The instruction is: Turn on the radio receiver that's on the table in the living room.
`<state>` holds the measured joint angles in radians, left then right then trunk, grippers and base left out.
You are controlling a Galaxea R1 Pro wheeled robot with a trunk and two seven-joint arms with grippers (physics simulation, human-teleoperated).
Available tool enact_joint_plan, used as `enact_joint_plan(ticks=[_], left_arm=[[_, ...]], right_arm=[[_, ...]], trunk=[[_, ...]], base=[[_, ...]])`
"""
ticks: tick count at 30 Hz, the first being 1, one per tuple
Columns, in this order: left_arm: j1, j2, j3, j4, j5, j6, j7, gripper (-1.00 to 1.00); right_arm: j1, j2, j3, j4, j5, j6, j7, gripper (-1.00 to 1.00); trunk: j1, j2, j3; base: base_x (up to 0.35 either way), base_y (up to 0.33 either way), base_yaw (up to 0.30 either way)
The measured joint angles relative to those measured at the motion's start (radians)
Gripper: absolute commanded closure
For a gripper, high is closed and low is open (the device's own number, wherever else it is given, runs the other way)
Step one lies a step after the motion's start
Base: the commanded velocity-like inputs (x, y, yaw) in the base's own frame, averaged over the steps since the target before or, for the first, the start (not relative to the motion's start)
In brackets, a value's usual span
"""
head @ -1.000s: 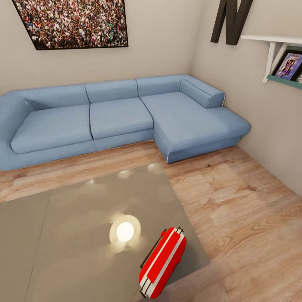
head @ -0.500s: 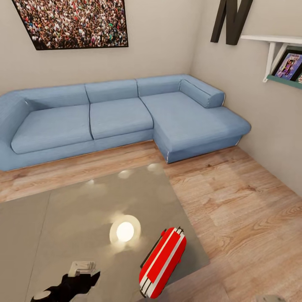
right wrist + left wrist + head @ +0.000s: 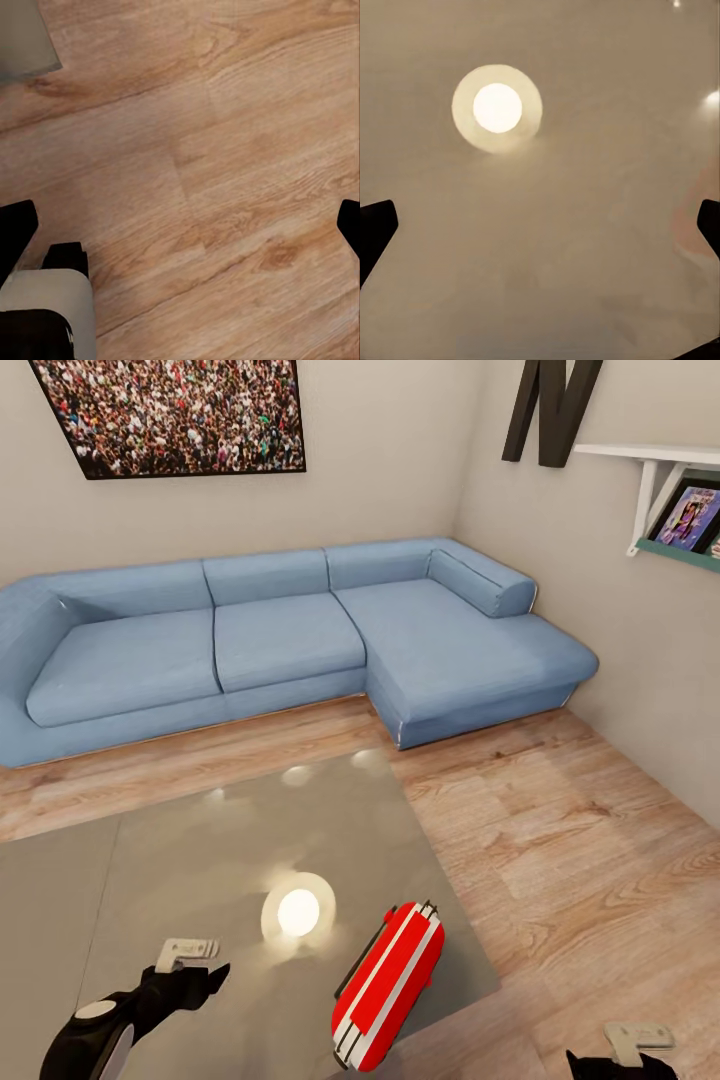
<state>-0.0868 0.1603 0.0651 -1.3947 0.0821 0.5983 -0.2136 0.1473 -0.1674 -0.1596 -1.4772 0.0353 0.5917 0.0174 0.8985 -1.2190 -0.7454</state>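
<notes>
The red radio receiver stands on the near right corner of the glossy grey table, its white edge band and thin wire handle facing up. My left gripper hovers over the table to the radio's left, about a hand's width away. It is open, and its dark fingertips sit wide apart above the reflective top. My right gripper is low over the wood floor, right of the table, and is also open. Its fingertips are spread with nothing between them.
A bright lamp reflection glows on the table between the left gripper and the radio. The blue L-shaped sofa lines the far wall under a crowd photo. A black letter N and a wall shelf are on the right.
Both arms have risen into the head view. The left gripper came up over the table's near edge, and the right gripper appeared at the bottom right. The radio has not moved.
</notes>
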Motion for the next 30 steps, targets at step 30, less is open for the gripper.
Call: enact_joint_plan(ticks=[30], left_arm=[[-0.056, -0.009, 0.018, 0.054, -0.008, -0.005, -0.007, -1.0]], right_arm=[[0.002, 0.005, 0.0, -0.058, -0.001, 0.003, 0.145, -1.0]], trunk=[[0.0, 0.0, 0.0]], base=[[0.0, 0.0, 0.0]])
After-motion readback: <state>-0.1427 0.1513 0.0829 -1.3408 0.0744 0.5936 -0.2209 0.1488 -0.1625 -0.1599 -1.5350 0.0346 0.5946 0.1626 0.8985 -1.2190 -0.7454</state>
